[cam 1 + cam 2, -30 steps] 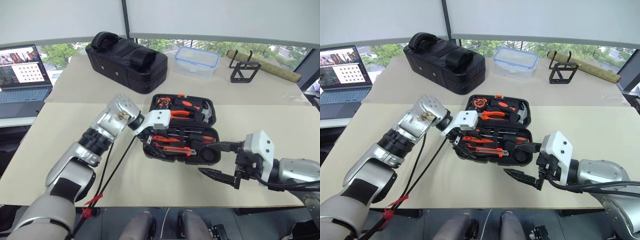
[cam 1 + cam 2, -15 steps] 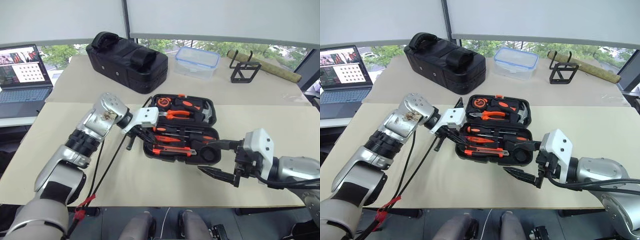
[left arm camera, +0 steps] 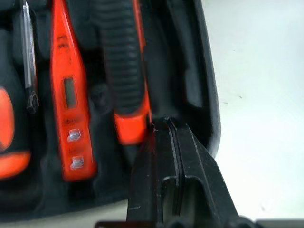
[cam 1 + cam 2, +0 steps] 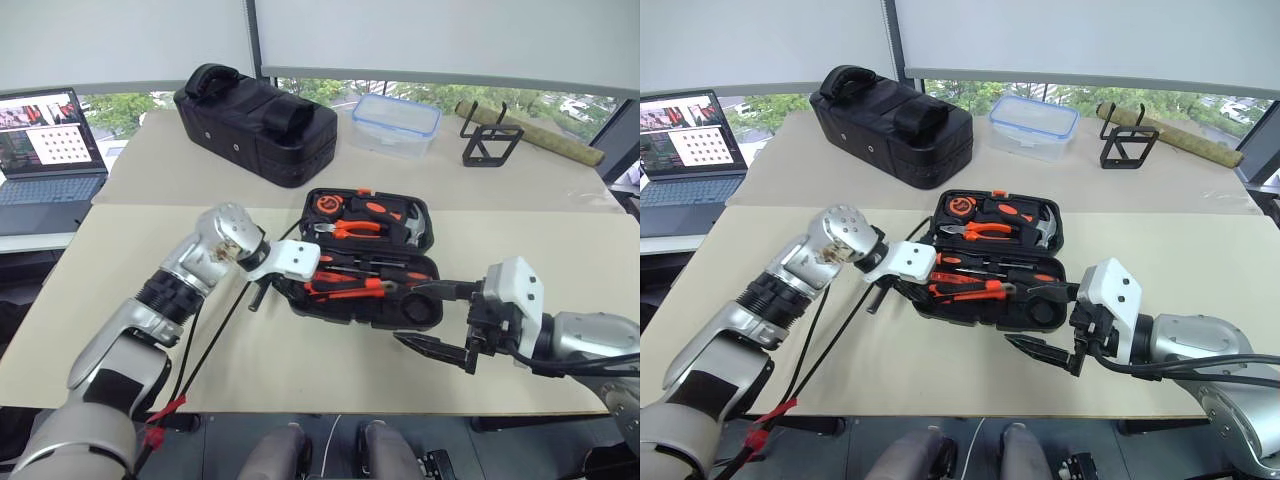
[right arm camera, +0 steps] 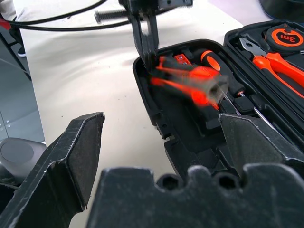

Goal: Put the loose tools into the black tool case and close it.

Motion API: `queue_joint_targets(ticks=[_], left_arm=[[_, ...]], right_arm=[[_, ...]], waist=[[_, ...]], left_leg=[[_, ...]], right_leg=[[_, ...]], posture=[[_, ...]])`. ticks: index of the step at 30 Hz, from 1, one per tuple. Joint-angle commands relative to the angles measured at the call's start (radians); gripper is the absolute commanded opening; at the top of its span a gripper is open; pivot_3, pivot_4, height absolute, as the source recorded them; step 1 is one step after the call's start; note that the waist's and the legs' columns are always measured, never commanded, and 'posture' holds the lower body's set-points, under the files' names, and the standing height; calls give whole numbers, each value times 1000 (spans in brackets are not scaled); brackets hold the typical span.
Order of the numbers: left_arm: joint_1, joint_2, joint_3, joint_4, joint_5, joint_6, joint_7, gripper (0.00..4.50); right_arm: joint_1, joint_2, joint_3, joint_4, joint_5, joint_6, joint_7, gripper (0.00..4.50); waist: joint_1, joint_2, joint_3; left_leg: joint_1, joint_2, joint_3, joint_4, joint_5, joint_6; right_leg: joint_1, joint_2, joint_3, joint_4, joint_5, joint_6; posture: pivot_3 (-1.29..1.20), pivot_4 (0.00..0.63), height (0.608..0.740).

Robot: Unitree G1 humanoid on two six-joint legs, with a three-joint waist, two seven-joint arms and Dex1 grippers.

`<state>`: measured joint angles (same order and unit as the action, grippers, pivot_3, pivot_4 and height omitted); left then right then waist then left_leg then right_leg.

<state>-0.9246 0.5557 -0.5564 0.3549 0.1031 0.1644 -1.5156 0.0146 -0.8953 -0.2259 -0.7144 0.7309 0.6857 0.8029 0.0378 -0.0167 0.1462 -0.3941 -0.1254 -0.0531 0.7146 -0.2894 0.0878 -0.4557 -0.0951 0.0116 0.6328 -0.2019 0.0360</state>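
Centre of frame, on the tabletop point(image 4: 300, 370): black tool case point(image 4: 400, 315), lid open, tools seated inside. Left gripper point(image 3: 166, 142), jaws closed, tip at the case's left end beside the orange tester pen point(image 3: 69, 95). Right gripper point(image 4: 440, 352), jaws wide open, lower right, empty.

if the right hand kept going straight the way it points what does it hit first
Probably the near front edge of the open flat black moulded-plastic tool case; the right hand, open, aims at it, though depth is unclear.
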Motion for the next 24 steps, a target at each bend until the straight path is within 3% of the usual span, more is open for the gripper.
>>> queue_joint_targets(ticks=[1, 8, 11, 16, 21, 24], left_arm=[[-38, 11, 44, 9, -12, 9, -11, 20], [-156, 78, 51, -7, -216, 116, -99, 20], [-190, 65, 52, -1, -283, 152, -99, 20], [-178, -2, 56, 7, -243, 134, -91, 20], [-160, -142, 26, 76, -159, 57, 30, 20], [-161, -176, 10, 126, -107, 13, 54, 20]], right_arm=[[-1, -4, -28, -21, 25, 7, -4, 4500], [7, -6, -34, -23, 25, 8, -7, 4500], [7, -8, -34, -20, 24, 6, -9, 4500], [11, -7, -35, -23, 22, 4, -12, 4500], [24, -3, -36, -34, 24, 5, -22, 4500], [31, -2, -40, -40, 28, 6, -30, 4500]], waist=[[-1, 0, 0], [-2, 0, 0], [-1, 0, 0], [-1, 0, 0], [2, 0, 0], [0, 0, 0]], left_leg=[[0, 0, 0, 0, 0, 0], [-1, 0, 0, 0, 0, 0], [-1, 0, 0, 0, 0, 0], [-1, 0, 0, 1, 0, 0], [-1, 0, 0, 1, 0, 0], [-1, 0, 0, 2, 0, 0]], right_leg=[[0, 0, 0, 0, 0, 0], [-1, 0, -1, 1, 0, 0], [-1, 0, -1, 1, 0, 0], [0, 1, -2, 1, 0, 0], [0, 0, 0, 1, 0, 0], [0, 0, 0, 0, 0, 0]], posture=[[0, 150, 722], [0, 150, 722], [0, 150, 722], [0, 150, 722], [0, 150, 722], [0, 150, 722]])
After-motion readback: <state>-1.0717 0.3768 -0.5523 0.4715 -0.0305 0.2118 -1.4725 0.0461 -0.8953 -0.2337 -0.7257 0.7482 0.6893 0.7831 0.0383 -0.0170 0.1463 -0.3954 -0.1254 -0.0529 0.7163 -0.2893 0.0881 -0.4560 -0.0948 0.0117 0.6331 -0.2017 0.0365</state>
